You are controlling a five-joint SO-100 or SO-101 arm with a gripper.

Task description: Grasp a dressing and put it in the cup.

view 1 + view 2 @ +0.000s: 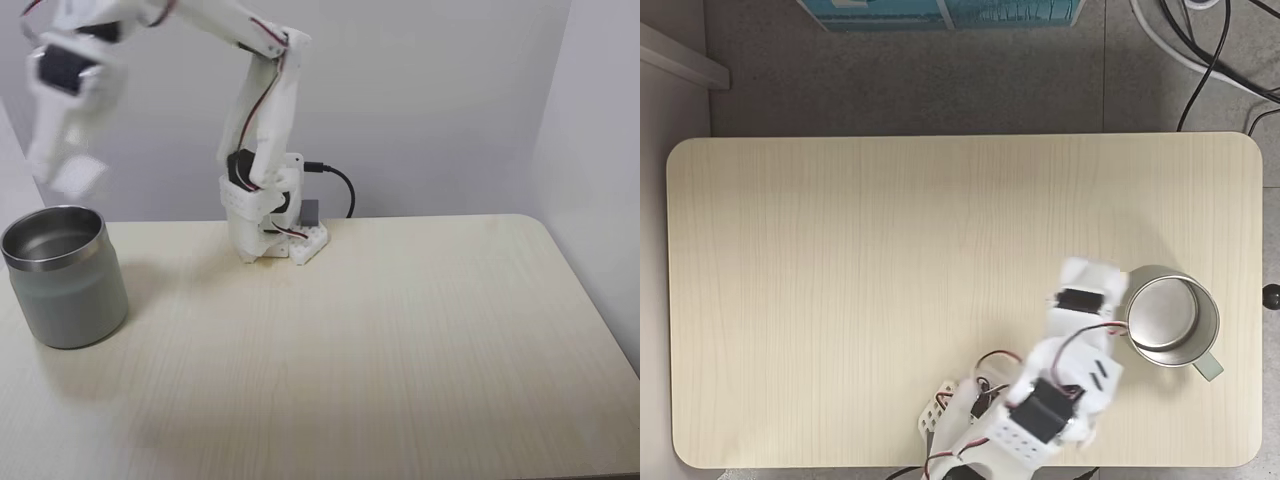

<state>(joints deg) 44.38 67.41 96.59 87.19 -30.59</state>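
Note:
The cup [70,300] is a squat grey metal tumbler with a shiny rim, standing at the table's left edge in a fixed view; seen from above, the cup [1216,322] stands near the right edge. What I can see of its inside holds nothing. My white gripper [68,168] hangs blurred in the air a little above and just left of the cup. A small white roll, the dressing [82,180], sits at its tip and the fingers look shut on it. From above, the gripper [1092,280] is just left of the cup's rim.
The arm's base [275,235] is fixed at the table's back edge, with a black cable [340,185] behind it. Bare pale wood table [400,340] stretches to the right. From above, a blue box [940,12] lies on the floor beyond the table.

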